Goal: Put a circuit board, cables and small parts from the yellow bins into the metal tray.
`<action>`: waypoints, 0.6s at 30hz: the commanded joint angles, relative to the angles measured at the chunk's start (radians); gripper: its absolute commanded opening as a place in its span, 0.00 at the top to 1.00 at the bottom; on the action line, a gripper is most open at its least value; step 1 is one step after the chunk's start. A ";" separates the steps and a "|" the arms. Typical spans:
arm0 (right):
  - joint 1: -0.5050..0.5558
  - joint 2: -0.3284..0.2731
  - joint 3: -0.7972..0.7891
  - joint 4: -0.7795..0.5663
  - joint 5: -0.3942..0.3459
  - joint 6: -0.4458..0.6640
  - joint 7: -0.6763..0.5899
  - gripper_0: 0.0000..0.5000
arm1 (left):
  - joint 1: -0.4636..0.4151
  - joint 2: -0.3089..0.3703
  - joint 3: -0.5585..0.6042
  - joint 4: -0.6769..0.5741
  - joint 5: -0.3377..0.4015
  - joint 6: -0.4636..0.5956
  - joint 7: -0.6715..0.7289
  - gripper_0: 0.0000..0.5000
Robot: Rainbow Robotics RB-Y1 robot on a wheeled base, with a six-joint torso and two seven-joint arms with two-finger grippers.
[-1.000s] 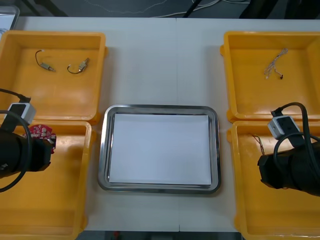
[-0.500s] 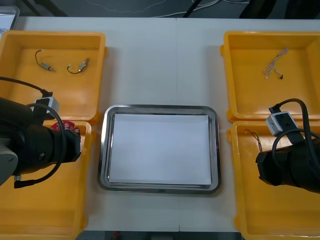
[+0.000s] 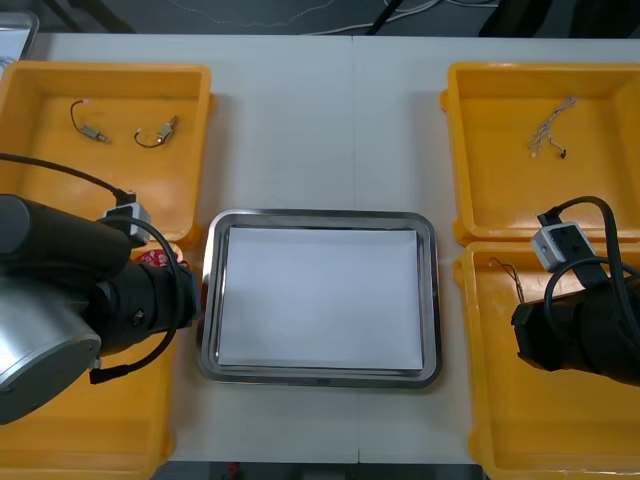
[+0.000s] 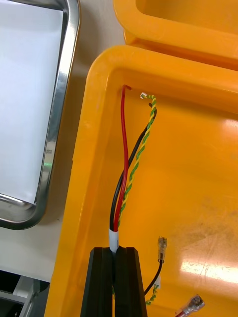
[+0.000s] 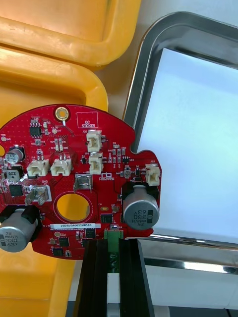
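Left wrist view: fingers (image 5: 94, 282) grip board (image 5: 106, 185) — "QC STICKER".

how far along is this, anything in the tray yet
Nothing is done yet: the metal tray holds no items. In hand: the left gripper is shut on the circuit board, beside the tray's left rim; the right gripper is shut on a cable bundle in the near right bin. Remaining: placing both, plus the black cables in the far left bin and the pale cable in the far right bin.
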 commanded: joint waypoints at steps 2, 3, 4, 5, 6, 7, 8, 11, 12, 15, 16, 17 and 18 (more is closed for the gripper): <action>-0.016 -0.018 0.014 -0.033 -0.009 0.004 0.052 1.00 | -0.033 0.026 -0.059 -0.020 -0.010 -0.033 0.021 1.00; -0.016 -0.018 0.014 -0.033 -0.009 0.004 0.052 1.00 | -0.038 0.026 -0.068 -0.017 -0.010 -0.042 0.021 1.00; -0.016 -0.018 0.014 -0.033 -0.009 0.004 0.052 1.00 | -0.040 0.027 -0.073 -0.014 -0.010 -0.048 0.023 1.00; -0.016 -0.018 0.014 -0.033 -0.009 0.004 0.052 1.00 | -0.044 0.027 -0.083 -0.006 -0.010 -0.063 0.026 1.00; -0.016 -0.018 0.014 -0.033 -0.009 0.004 0.052 1.00 | -0.049 0.027 -0.093 0.005 -0.010 -0.082 0.027 1.00; -0.016 -0.018 0.014 -0.033 -0.009 0.004 0.052 1.00 | -0.050 0.026 -0.099 0.009 -0.010 -0.091 0.027 1.00; -0.016 -0.018 0.014 -0.033 -0.009 0.004 0.052 1.00 | -0.058 0.027 -0.111 0.022 -0.011 -0.111 0.027 1.00; -0.016 -0.018 0.014 -0.033 -0.009 0.004 0.052 1.00 | -0.073 0.027 -0.139 0.057 -0.016 -0.159 0.027 1.00; -0.016 -0.018 0.014 -0.033 -0.009 0.004 0.052 1.00 | -0.076 0.026 -0.151 0.071 -0.024 -0.177 0.027 1.00; -0.016 -0.018 0.014 -0.033 -0.009 0.004 0.052 1.00 | -0.076 0.020 -0.182 0.098 -0.045 -0.234 0.029 1.00; -0.016 -0.018 0.014 -0.033 -0.009 0.004 0.052 1.00 | -0.079 0.017 -0.194 0.111 -0.051 -0.246 0.029 1.00; -0.016 -0.018 0.014 -0.033 -0.009 0.004 0.052 1.00 | -0.081 0.015 -0.200 0.115 -0.054 -0.251 0.029 1.00; -0.016 -0.018 0.014 -0.033 -0.009 0.004 0.052 1.00 | -0.084 0.012 -0.212 0.126 -0.062 -0.255 0.027 1.00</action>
